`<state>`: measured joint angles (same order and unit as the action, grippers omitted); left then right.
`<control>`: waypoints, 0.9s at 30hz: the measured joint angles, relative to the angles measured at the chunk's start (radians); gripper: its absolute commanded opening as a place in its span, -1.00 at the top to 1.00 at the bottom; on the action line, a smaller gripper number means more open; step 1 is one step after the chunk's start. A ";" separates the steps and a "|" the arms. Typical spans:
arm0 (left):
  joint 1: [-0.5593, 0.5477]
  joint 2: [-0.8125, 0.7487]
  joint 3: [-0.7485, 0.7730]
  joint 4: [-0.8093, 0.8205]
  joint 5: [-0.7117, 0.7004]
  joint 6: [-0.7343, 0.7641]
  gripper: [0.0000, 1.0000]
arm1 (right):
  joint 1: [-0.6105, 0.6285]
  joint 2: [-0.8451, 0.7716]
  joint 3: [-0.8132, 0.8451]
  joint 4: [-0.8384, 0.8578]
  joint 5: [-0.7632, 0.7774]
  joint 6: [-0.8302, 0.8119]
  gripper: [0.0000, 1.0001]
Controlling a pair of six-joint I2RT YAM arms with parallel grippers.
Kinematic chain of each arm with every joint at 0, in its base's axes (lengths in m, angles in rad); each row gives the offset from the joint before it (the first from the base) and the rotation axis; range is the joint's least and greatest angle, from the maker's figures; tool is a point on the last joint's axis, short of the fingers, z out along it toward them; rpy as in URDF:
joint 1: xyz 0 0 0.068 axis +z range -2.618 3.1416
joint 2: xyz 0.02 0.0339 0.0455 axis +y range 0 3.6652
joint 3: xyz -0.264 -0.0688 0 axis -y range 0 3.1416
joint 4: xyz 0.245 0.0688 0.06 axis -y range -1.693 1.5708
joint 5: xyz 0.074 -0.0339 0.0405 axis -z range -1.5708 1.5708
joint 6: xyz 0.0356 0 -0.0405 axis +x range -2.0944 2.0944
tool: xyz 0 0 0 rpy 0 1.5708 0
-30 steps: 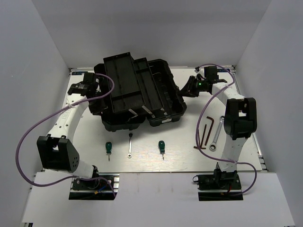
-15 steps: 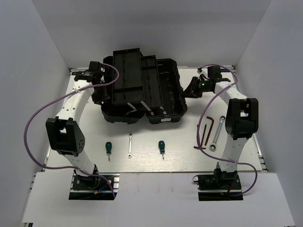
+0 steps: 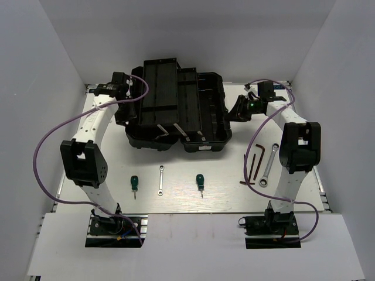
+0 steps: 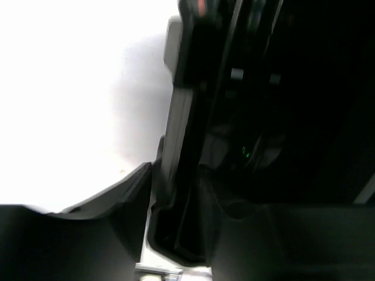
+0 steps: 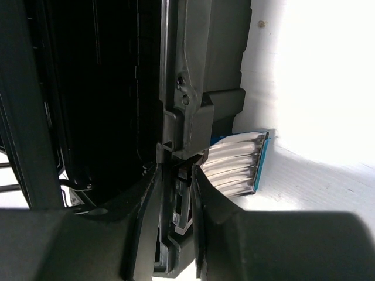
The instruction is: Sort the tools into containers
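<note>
While toolbox (image 3: 202,126) stands open, right pincer (image 5: 176,172) clamps its wall, left pincer (image 4: 176,181) grip unclear

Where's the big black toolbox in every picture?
Top external: the toolbox sits in the middle, toward the far side of the table.
Left wrist: the toolbox wall fills the middle and right, very dark.
Right wrist: the toolbox wall fills the left and middle.
Shared landmark: the white table, bright beside it.

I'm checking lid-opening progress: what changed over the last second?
The left gripper moved toward the far side, its elbow rising, and the lid swung with it. The right gripper stays on the toolbox right edge; screwdrivers, wrenches, hex keys unmoved.
</note>
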<state>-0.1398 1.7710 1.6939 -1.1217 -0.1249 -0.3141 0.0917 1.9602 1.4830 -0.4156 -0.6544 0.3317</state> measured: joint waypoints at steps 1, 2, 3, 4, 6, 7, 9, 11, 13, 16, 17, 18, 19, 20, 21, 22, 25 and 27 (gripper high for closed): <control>0.000 0.004 0.006 0.002 -0.008 -0.011 -0.28 | 0.000 -0.002 0.000 -0.003 0.000 -0.002 0.04; 0.002 0.011 0.011 0.014 -0.018 -0.017 -0.36 | 0.000 -0.002 0.000 -0.010 0.000 -0.009 -0.05; 0.004 0.021 0.017 0.026 -0.031 -0.029 -0.43 | 0.002 -0.003 -0.001 -0.041 0.006 -0.025 -0.14; 0.007 0.025 0.021 0.032 -0.043 -0.035 -0.48 | 0.002 -0.003 -0.003 -0.066 0.010 -0.031 -0.23; 0.014 0.027 0.033 0.034 -0.060 -0.045 -0.57 | 0.003 -0.003 -0.007 -0.108 0.018 -0.048 -0.50; 0.017 0.026 0.048 0.031 -0.068 -0.050 -0.58 | 0.001 -0.004 -0.007 -0.127 0.023 -0.057 -0.50; 0.018 0.017 0.074 0.035 -0.078 -0.053 -0.60 | -0.006 -0.004 -0.007 -0.154 0.028 -0.078 -0.50; 0.017 -0.004 0.092 0.038 -0.085 -0.054 -0.60 | -0.017 -0.009 -0.007 -0.176 0.027 -0.089 -0.50; 0.013 -0.034 0.106 0.037 -0.095 -0.054 -0.55 | -0.027 -0.027 -0.007 -0.206 0.036 -0.114 -0.50; 0.005 -0.107 0.112 0.037 -0.097 -0.054 -0.31 | -0.045 -0.082 -0.009 -0.239 0.049 -0.166 -0.48; 0.005 -0.129 0.111 0.035 -0.095 -0.055 -0.18 | -0.050 -0.108 -0.014 -0.247 0.051 -0.188 -0.44; 0.003 -0.185 0.094 0.041 -0.090 -0.056 0.21 | -0.053 -0.140 -0.023 -0.253 0.051 -0.220 -0.38; 0.001 -0.233 0.076 0.043 -0.080 -0.061 0.41 | -0.058 -0.174 -0.032 -0.264 0.051 -0.249 -0.35; 0.000 -0.290 0.045 0.051 -0.068 -0.058 0.57 | -0.061 -0.213 -0.050 -0.267 0.048 -0.282 -0.32; -0.001 -0.343 0.013 0.053 -0.052 -0.059 0.75 | -0.062 -0.252 -0.066 -0.277 0.043 -0.317 -0.21; -0.001 -0.400 -0.024 0.048 -0.034 -0.057 0.80 | -0.061 -0.294 -0.086 -0.286 0.031 -0.356 -0.14; -0.001 -0.549 -0.157 0.037 0.034 -0.061 0.83 | -0.042 -0.401 -0.132 -0.340 -0.023 -0.469 0.08; -0.002 -0.626 -0.270 0.030 0.082 -0.073 0.74 | -0.009 -0.458 -0.172 -0.362 -0.056 -0.542 0.16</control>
<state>-0.1417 1.1454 1.4242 -1.0920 -0.0429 -0.3870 0.0826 1.5024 1.3106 -0.7776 -0.7109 -0.2100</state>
